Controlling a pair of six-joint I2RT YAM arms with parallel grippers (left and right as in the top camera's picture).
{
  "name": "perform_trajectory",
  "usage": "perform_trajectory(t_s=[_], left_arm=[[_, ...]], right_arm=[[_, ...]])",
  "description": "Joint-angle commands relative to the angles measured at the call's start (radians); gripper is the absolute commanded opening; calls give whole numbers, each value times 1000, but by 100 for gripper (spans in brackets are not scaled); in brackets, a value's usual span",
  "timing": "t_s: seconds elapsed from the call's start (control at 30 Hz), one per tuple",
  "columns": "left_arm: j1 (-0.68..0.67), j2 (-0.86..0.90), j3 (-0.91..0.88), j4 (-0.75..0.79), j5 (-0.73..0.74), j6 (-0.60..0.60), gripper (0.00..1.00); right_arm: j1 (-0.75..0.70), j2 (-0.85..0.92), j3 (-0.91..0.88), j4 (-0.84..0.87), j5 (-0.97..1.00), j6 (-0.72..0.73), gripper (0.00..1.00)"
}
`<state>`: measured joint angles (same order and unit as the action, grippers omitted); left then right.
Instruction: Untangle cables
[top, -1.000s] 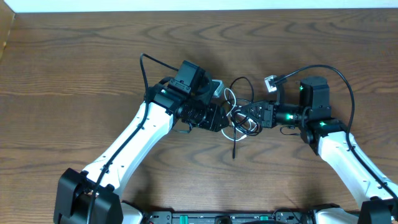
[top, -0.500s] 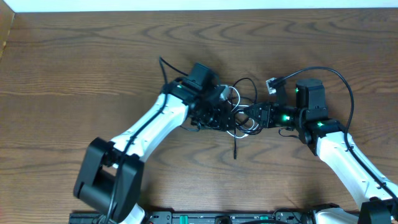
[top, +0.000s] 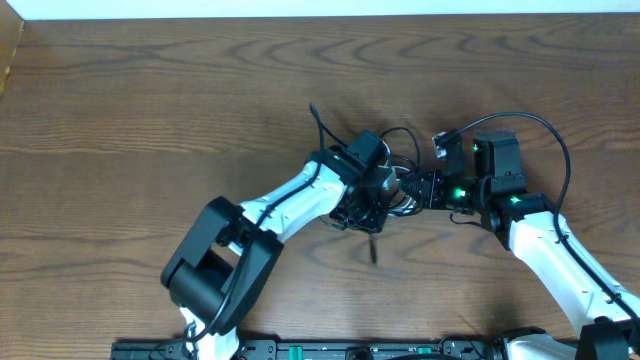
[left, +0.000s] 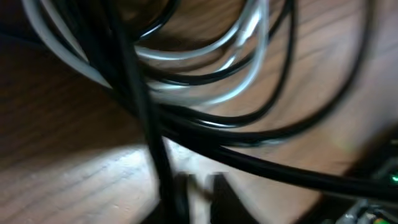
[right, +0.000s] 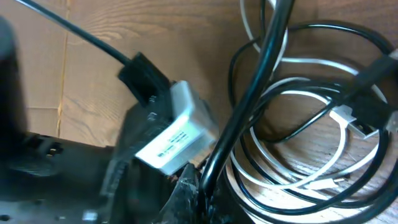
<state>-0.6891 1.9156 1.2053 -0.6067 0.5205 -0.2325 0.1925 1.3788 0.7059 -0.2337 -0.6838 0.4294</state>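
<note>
Swinging right, your left hand (top: 385, 195) is now sitting in the tangle, pressed together; on what, I cannot tell. Your right hand (top: 414, 188) is pinching the black cord (right: 258, 81), anchoring it, with the white cord (right: 341, 119) looping just ahead of it.

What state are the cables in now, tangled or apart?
Tangled: black cable and white cable loops interlace in one heap.

left tool (top: 378, 200) closed, arm extended rightward | right tool (top: 414, 188) closed, pointing left
</note>
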Motion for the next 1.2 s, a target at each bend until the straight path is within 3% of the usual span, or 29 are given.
perform_trajectory(t_s=[0.0, 0.1, 0.2, 0.33, 0.57, 0.7, 0.8, 0.87, 0.9, 1.0, 1.03, 1.17], left_arm=[[21, -3, -6, -30, -144, 6, 8], [82, -42, -1, -85, -241, 6, 7], [220, -145, -1, -142, -290, 10, 7], [388, -294, -1, -190, -290, 10, 7], [641, -592, -1, -218, -279, 10, 7], [752, -697, -1, -211, -279, 10, 7], [819, -731, -1, -200, -278, -15, 7], [831, -728, -1, -200, -251, -48, 17], [830, -722, -1, -201, -220, -47, 24], [811, -690, -5, -204, -153, -47, 61], [803, -677, -5, -206, -153, -47, 68], [738, -605, -5, -227, -123, -46, 70]], right_arm=[[6, -2, 12, -69, 56, -13, 1], [6, -2, 12, -241, 267, -27, 1], [5, -2, 12, -436, 610, -26, 1], [5, -2, 12, -519, 843, 19, 1], [4, -2, 12, -521, 921, 152, 1], [4, -2, 12, -518, 920, 154, 1], [4, -2, 12, -486, 863, 152, 1], [4, -2, 12, -439, 742, 90, 1], [5, -2, 12, -394, 625, 19, 1], [6, -2, 12, -262, 277, -129, 1], [6, -2, 12, -219, 163, -166, 1], [6, -2, 12, -136, 0, -181, 1]])
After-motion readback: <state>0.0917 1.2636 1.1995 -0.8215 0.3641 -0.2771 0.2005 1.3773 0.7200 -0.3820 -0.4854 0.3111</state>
